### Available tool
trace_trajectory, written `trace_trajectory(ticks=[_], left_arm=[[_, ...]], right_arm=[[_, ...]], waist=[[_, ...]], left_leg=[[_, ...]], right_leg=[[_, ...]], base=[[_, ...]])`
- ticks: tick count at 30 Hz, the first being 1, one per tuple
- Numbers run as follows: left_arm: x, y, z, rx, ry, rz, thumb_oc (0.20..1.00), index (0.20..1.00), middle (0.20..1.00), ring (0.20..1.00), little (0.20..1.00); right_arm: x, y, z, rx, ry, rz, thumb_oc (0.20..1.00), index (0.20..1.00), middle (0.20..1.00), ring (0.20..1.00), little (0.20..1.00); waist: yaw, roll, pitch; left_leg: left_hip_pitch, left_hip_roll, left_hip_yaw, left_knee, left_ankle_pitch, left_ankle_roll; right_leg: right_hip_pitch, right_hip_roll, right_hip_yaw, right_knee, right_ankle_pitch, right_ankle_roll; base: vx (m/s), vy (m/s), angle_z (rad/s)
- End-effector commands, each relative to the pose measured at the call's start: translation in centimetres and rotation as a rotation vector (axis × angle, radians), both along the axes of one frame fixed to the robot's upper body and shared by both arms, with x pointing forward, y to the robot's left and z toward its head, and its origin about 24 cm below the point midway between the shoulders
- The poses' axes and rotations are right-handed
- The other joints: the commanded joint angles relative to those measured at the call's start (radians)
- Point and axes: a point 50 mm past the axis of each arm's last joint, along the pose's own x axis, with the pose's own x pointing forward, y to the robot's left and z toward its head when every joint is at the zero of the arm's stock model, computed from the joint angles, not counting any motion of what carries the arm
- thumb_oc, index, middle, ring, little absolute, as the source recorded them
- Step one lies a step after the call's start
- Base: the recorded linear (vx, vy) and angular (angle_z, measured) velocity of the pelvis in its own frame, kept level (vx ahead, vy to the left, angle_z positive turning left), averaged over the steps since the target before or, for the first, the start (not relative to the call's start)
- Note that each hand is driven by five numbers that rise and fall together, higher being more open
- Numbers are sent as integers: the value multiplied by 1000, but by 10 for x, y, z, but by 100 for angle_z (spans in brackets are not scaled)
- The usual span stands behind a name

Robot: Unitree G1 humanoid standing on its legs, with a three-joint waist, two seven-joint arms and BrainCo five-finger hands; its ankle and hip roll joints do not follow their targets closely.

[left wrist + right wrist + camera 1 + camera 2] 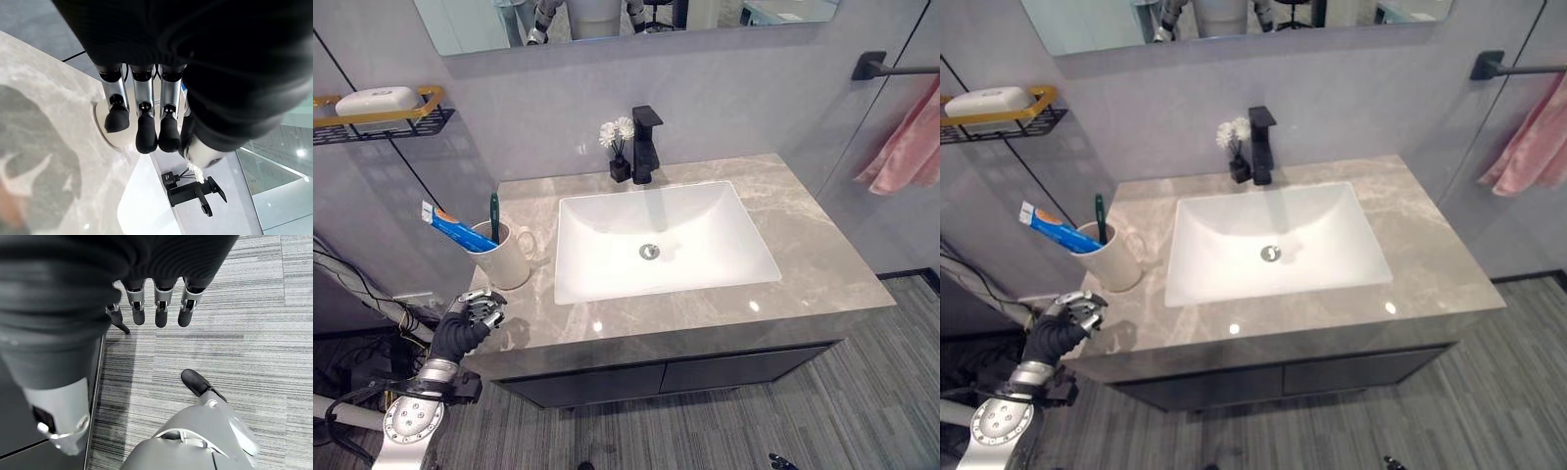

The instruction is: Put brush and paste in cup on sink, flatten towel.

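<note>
A cream cup point(506, 259) stands on the grey marble counter point(803, 240), left of the white basin point(656, 240). A blue toothpaste tube point(458, 232) and a dark green toothbrush point(494, 215) stick out of the cup. My left hand point(472, 315) hovers at the counter's front left corner, just short of the cup, fingers point(145, 127) relaxed and holding nothing. A pink towel point(911, 147) hangs bunched from a black bar on the right wall. My right hand point(161, 308) hangs low over the striped floor, open and empty.
A black faucet point(646, 145) and a small vase of white flowers point(619, 147) stand behind the basin. A wall shelf point(382, 117) with a white soap bar is at the upper left. A mirror hangs above the counter.
</note>
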Motion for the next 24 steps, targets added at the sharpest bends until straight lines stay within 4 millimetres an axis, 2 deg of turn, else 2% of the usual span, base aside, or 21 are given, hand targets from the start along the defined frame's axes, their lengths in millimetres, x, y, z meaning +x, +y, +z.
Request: trace_trajectory(ticks=[1,3,8,12,15,16,17,18,19,20,21,23,24], left_arm=[[8,2,33,90,-135,-25,200,200,200,200,200],[10,0,31,87,-126,-34,200,200,200,200,200],[10,0,32,102,-124,-40,200,200,200,200,200],[8,-1,33,108,-116,-58,200,200,200,200,200],[9,-6,34,120,-111,-94,200,200,200,200,200],[12,-10,37,126,-116,-123,200,200,200,200,200],[16,-12,40,143,-132,-140,200,200,200,200,200],[16,-12,40,143,-132,-140,200,200,200,200,200],[16,-14,40,156,-140,-141,200,200,200,200,200],[16,-14,39,170,-137,-144,200,200,200,200,200],[14,-13,39,166,-137,-137,200,200,200,200,200],[6,-6,42,184,-138,-113,200,200,200,200,200],[5,-5,42,176,-141,-108,200,200,200,200,200]], right_arm=[[20,13,-1,22,-40,38,1000,1000,1000,1000,1000],[23,15,-1,25,-46,44,1000,1000,1000,1000,1000],[30,21,-1,36,-56,80,1000,1000,1000,1000,1000],[33,23,0,41,-65,115,1000,1000,1000,1000,1000],[32,18,1,27,-63,105,1000,1000,1000,1000,1000],[31,15,2,23,-67,101,1000,1000,1000,1000,1000],[41,15,6,16,-96,151,1000,1000,1000,1000,1000],[41,15,6,16,-96,151,1000,1000,1000,1000,1000],[44,17,7,18,-115,162,1000,1000,1000,1000,1000],[48,20,9,36,-136,172,1000,1000,1000,1000,1000],[46,20,9,46,-133,167,1000,1000,1000,1000,1000],[50,21,10,54,-153,172,1000,1000,1000,1000,1000],[52,21,12,56,-164,183,1000,1000,1000,1000,1000]], waist=[[13,-93,11],[20,-98,13],[30,-104,14],[36,-116,16],[35,-119,25],[25,-118,37],[6,-102,65],[7,-102,64],[-7,-89,76],[-29,-78,72],[-30,-79,69],[-18,-80,76],[-30,-80,87]], left_leg=[[-68,-2,-18,8,50,6],[-78,-12,-34,8,46,8],[-73,-26,-42,8,31,23],[-56,-62,-56,8,13,55],[-36,-106,-73,21,-12,90],[-38,-134,-87,58,-36,115],[-57,-146,-105,115,-56,140],[-59,-146,-104,117,-56,140],[-60,-150,-117,152,-84,152],[-56,-148,-133,161,-90,154],[-53,-149,-130,161,-92,150],[-32,-149,-118,170,-122,145],[-24,-147,-128,188,-140,140]], right_leg=[[40,-83,69,50,67,47],[45,-90,54,58,67,52],[36,-104,74,76,78,59],[26,-136,105,128,105,73],[8,-190,144,217,156,83],[-22,-221,182,304,210,79],[-83,-212,256,420,241,64],[-86,-212,257,420,241,64],[-125,-160,324,471,183,42],[-153,-89,386,460,85,10],[-159,-77,378,424,46,-7],[-162,-120,304,327,59,-8],[-176,-103,338,286,49,-2]], base=[[47,38,31],[37,33,33],[45,44,17],[74,96,4],[70,171,14],[31,325,38],[-2,266,51],[-20,216,47],[71,110,25],[103,119,7],[119,34,23],[88,-55,25],[49,-74,-21]])
